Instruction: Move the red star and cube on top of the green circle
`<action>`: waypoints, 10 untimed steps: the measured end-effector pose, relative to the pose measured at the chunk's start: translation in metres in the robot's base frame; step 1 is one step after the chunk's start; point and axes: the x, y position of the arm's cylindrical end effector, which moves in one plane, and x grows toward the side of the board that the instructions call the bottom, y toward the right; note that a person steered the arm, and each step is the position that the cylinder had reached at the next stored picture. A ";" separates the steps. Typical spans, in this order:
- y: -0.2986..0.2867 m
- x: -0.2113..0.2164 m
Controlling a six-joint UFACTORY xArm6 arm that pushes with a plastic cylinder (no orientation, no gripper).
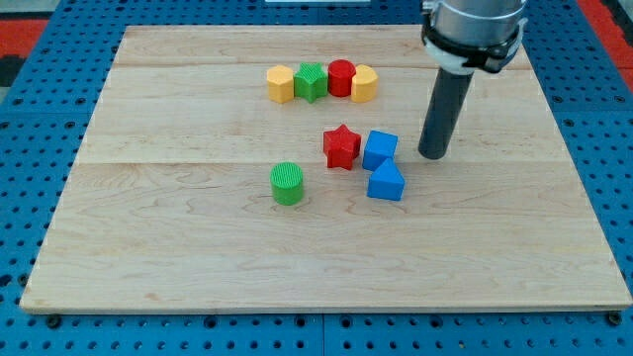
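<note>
Tool: a straight dark rod with no jaws; it holds nothing.
My tip (432, 156): rests on the wooden board (178, 257), to the view's right of the blue cube, near it with a narrow strip of bare wood between; touches no block.
Red star (341, 146): near the board's middle, just to the view's left of the blue cube, about touching it.
Blue cube (380, 149): between the red star and my tip.
Blue block (386, 182): a second blue piece, wedge-like with a sloped top, just below the blue cube toward the view's bottom, touching or nearly touching it.
Green cylinder (287, 184): the round green block, upright, ribbed top; stands alone toward the view's lower left of the red star, clearly apart from it.
Top row: four blocks side by side near the view's top, left to right: yellow hexagon (280, 84), green star (311, 81), red cylinder (341, 77), yellow block (364, 84) with a rounded top edge, shape not clear.
Count by colour: red two, blue two, green two, yellow two; eight blocks in all.
Surround: blue perforated table (40, 109) around the board.
</note>
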 end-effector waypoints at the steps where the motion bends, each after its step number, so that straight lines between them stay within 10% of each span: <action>1: -0.029 0.007; 10: -0.113 0.009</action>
